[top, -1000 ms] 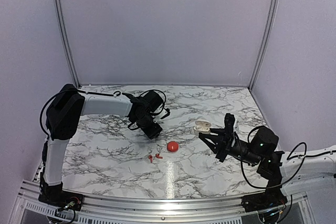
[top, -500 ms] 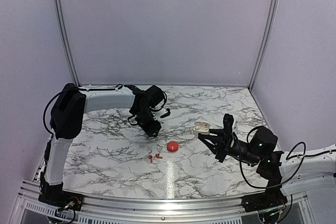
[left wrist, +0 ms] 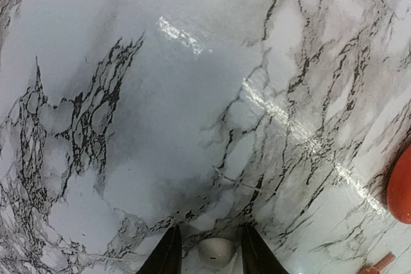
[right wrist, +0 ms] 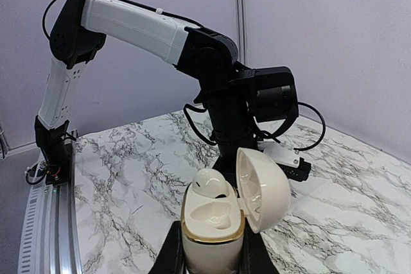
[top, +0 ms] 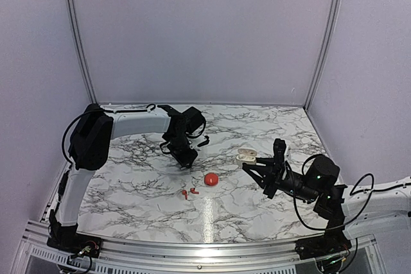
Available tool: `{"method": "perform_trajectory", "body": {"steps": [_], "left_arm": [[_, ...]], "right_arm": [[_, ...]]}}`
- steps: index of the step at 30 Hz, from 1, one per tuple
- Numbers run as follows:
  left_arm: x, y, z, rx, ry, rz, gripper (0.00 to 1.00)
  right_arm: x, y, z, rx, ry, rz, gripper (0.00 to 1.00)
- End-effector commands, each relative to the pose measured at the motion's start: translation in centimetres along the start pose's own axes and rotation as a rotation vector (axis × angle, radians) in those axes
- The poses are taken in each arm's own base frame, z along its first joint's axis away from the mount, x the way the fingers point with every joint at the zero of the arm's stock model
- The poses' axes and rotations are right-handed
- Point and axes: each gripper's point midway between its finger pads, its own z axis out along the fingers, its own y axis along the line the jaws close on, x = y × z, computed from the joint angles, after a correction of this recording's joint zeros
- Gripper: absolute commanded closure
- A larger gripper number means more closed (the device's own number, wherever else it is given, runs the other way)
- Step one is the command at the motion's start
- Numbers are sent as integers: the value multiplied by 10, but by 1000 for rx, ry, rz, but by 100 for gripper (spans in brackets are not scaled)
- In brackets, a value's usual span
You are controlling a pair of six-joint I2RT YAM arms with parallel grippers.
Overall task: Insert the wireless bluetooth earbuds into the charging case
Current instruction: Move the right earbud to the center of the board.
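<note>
Right wrist view: right gripper point(right wrist: 210, 251) clenches the open case point(right wrist: 213, 219), lid up. Left gripper point(left wrist: 212, 256) hangs part-open over marble point(left wrist: 192, 94), ball point(left wrist: 401, 184) and earbud point(left wrist: 376, 265) to its right.

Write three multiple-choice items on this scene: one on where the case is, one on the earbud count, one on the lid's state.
1. Where is the case? A: lying at the front edge. B: held up in the right gripper. C: lying at the back edge.
2. How many red earbuds lie loose? A: one. B: two. C: four.
3. The case's lid is: A: shut. B: taped. C: open.

Key: 1 B, the gripper clamps the case's base. 2 B, two small red pieces lie side by side. 3 C, the lid stands swung aside and the inside shows.
</note>
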Motion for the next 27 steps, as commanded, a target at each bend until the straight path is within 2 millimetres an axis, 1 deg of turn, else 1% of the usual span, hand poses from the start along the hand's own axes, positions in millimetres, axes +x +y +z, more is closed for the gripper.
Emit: {"method": "perform_trajectory", "body": {"steps": [1,11,14,17,19,21,26,27], "left_arm": [[26,-2,9,7,104,2,70],[66,-10,-4,21,165,-82,86],[75,-11,-12,20,168,-104,88],[90,-14,-22,18,178,-130,89],[105,-21,-26,20,197,-133,89],[125,-28,-29,20,226,-131,89],[171,-44,-30,3,301,-142,89],[173,-46,-31,3,299,-148,88]], "right_arm": [[-11,-2,-1,7,-36,1,100],[-13,-1,-1,2,-44,-2,100],[-14,-1,0,-1,-48,-5,100],[-15,1,0,-7,-51,-6,100],[-14,1,0,-8,-48,-6,100],[-14,1,-1,-7,-45,-9,100],[-12,1,1,-10,-42,-11,100],[-13,1,2,-14,-43,-12,100]]}}
